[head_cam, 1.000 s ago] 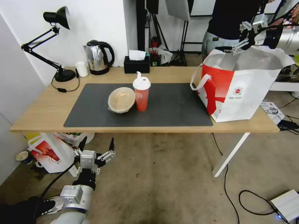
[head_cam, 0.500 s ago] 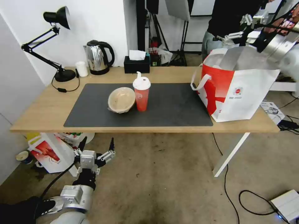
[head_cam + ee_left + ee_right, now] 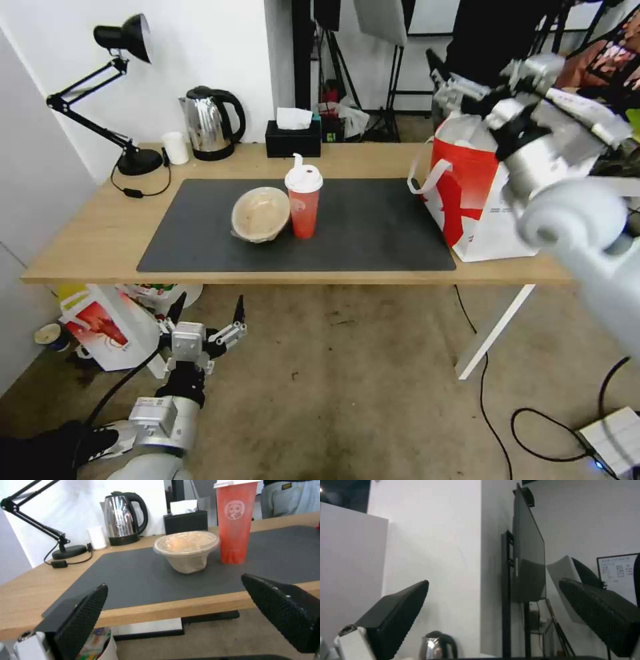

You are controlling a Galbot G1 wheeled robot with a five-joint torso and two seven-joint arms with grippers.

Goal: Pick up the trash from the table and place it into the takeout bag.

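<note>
In the head view, the takeout bag [image 3: 477, 193] stands open at the right end of the surface [image 3: 93, 233], its foil-lined mouth partly hidden by the right arm; something pale shows just inside the rim, too little to identify. The right tool [image 3: 448, 85] is raised above the bag's far rim, its fingers apart and holding nothing. On the dark mat [image 3: 373, 227], near the middle of the surface, the tan film-covered bowl [image 3: 260, 213] sits upright, touching the upright red drink cup [image 3: 303, 203] with its white spouted lid. The left tool [image 3: 207, 313] hangs below the surface's near edge, fingers spread. In the left wrist view, the bowl [image 3: 186, 550] sits sealed under film beside the cup [image 3: 235, 520], seen between the spread fingertips [image 3: 83, 615]. In the right wrist view, the tool's fingers [image 3: 396, 615] stand wide apart against a white wall.
</note>
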